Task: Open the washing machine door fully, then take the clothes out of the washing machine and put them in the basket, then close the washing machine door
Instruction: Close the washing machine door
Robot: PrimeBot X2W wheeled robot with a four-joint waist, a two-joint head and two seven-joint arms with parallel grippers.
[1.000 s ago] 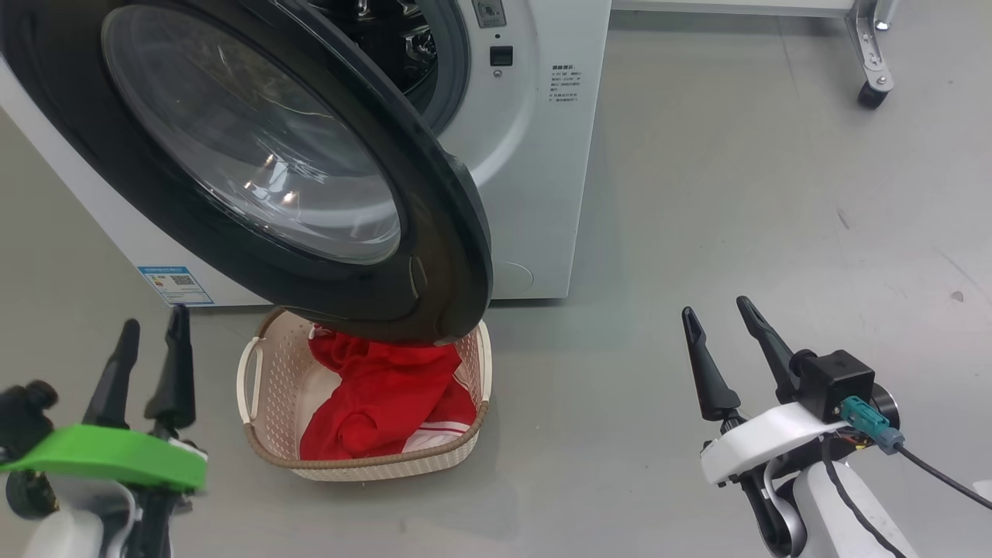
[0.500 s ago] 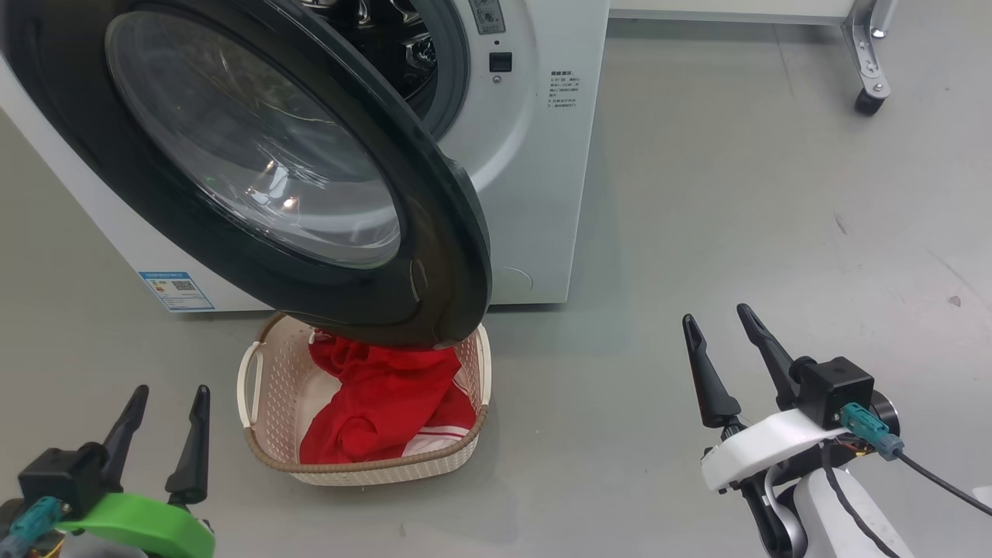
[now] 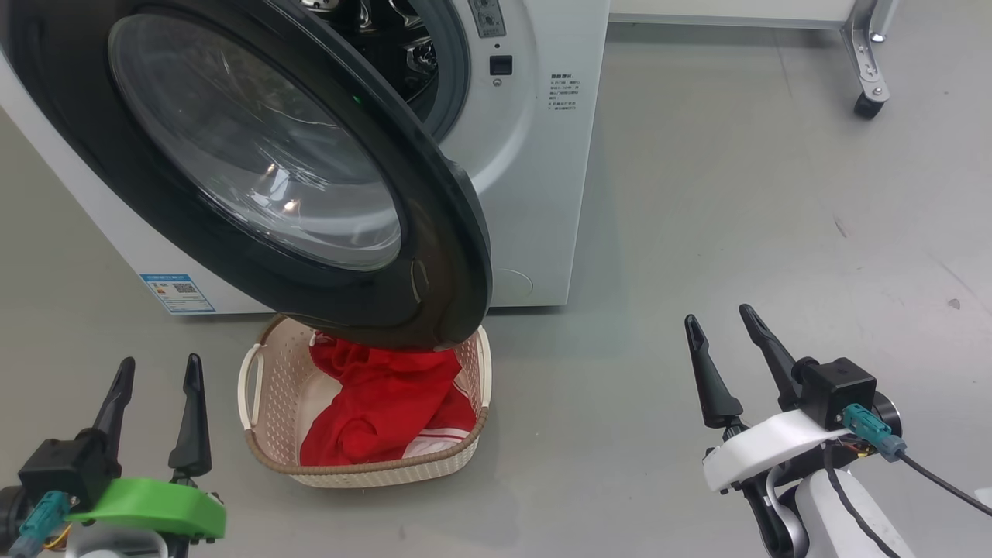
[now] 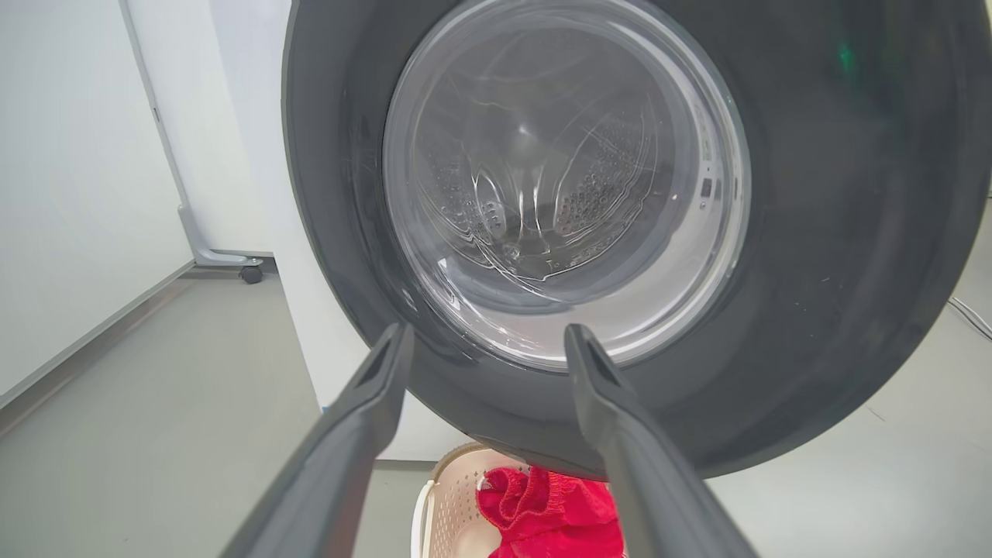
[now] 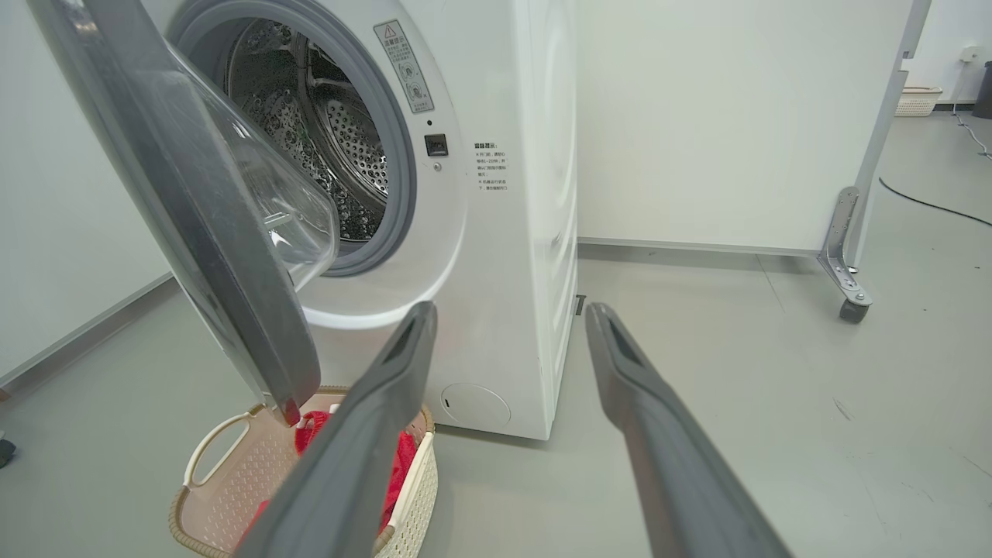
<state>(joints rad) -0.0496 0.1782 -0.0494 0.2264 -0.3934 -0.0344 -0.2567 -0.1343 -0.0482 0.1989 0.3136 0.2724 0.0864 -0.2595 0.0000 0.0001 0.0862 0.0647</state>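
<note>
The red clothes [image 3: 380, 403] are lying in the basket [image 3: 267, 457] before the washing machine [image 3: 535, 194], under its swung-out door [image 3: 453, 256], while the left hand [image 3: 160, 360] and right hand [image 3: 717, 313] are hovering wide open, empty.

The door [image 3: 446, 232] showed a glossy black plastic rim around clear, gleaming glass. At its six o'clock sat the basket [image 3: 271, 403], matt cream perforated plastic, holding the clothes [image 3: 380, 403], soft rumpled red cloth. The drum [image 5: 353, 147] shone as punched steel.
</note>
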